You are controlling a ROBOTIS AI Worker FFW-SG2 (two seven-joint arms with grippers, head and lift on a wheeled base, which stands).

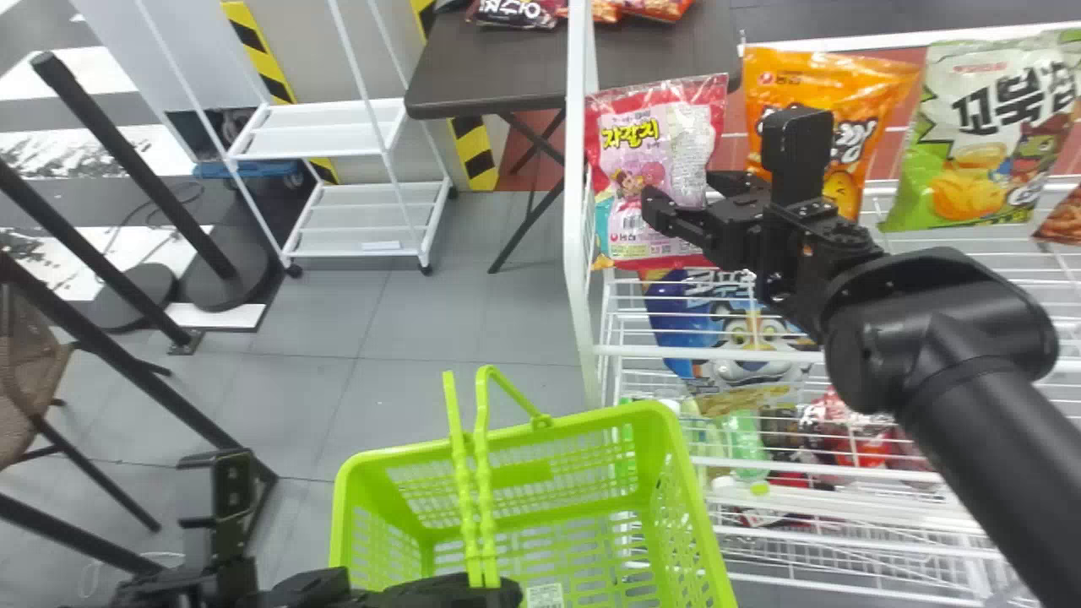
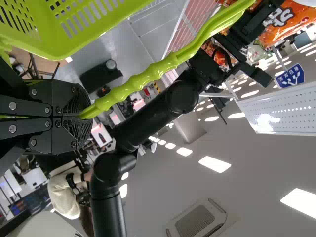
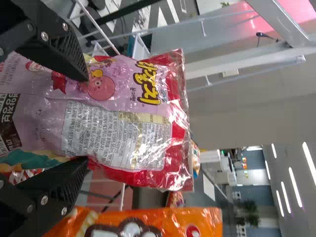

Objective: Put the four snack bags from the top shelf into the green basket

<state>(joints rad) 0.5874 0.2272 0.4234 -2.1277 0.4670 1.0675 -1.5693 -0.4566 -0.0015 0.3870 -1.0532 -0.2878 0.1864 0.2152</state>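
Green basket (image 1: 591, 418): base cropped, head view | orange bag (image 1: 882, 89): partly occluded by right arm (image 1: 937, 338) | basket label (image 1: 545, 596): print too small

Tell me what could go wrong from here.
The right gripper is open before the pink bag, which spreads past both fingers; it might shove the bag rather than pinch it.
The orange bag stands close beside and could get knocked.
The left gripper holds the green basket by its handles, so it may swing.
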